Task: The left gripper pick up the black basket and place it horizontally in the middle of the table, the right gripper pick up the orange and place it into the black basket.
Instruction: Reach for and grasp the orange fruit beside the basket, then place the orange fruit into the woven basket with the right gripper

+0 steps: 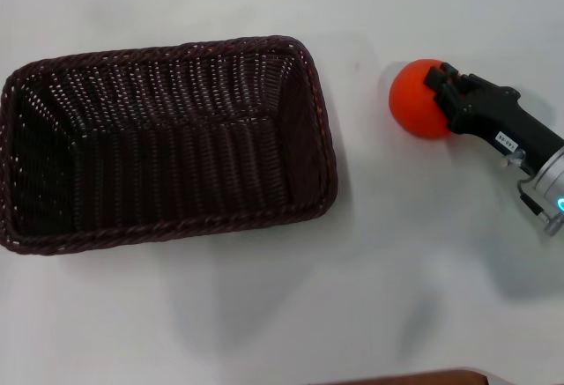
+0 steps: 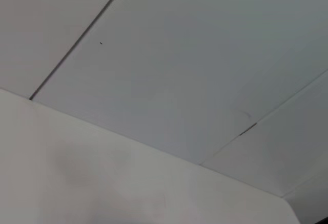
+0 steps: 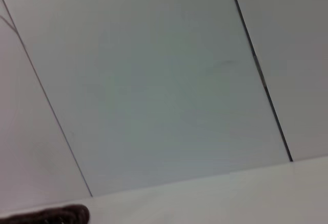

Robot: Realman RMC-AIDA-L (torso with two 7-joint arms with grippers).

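Observation:
The black basket (image 1: 167, 143) lies lengthwise across the left and middle of the white table (image 1: 370, 297) in the head view, open side up and empty. A bit of its braided rim also shows in the right wrist view (image 3: 51, 217). The orange (image 1: 416, 99) is to the right of the basket, apart from it. My right gripper (image 1: 442, 94), black with a silver wrist and blue light, reaches in from the right and its fingers are closing on the orange's right side. I cannot tell whether the orange rests on the table or is lifted. The left gripper is out of view.
A brown edge (image 1: 414, 378) shows at the bottom of the head view. The left wrist view shows only pale panels with dark seams (image 2: 77, 39). White tabletop lies between the basket and the orange.

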